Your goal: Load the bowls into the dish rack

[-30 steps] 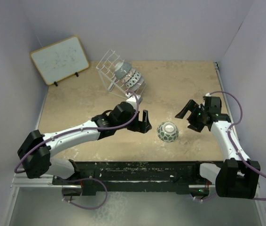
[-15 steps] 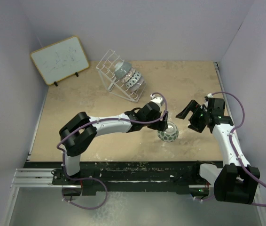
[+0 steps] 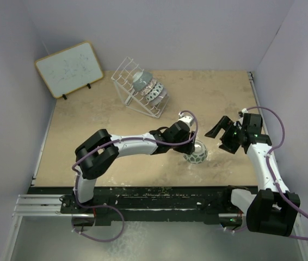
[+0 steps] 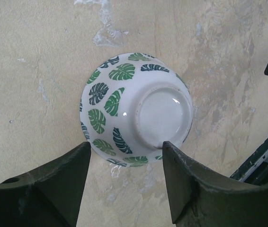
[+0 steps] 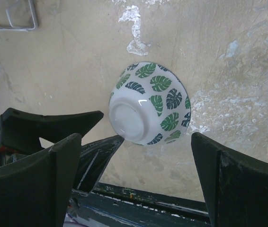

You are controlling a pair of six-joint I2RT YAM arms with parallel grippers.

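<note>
One bowl [image 3: 196, 153], seen from above, sits upturned on the bench [image 3: 78, 125], well apart from the rack [image 3: 122, 73]. Left wrist: the left jaws, spread, straddle its sloped glazed side, which may squirt free when squeezed. Right wrist: the right jaws, also spread, hover near; the arms could clash.

Small round ceramic bowl [image 4: 136, 111]: white, green and dark-blue leaf print, plain white base. White wire dish rack [image 3: 122, 72]. Tan mottled tabletop [image 3: 88, 130].

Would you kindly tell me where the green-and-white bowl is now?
Top view: the green-and-white bowl lies upside down right of table centre, just under the left end effector.
</note>
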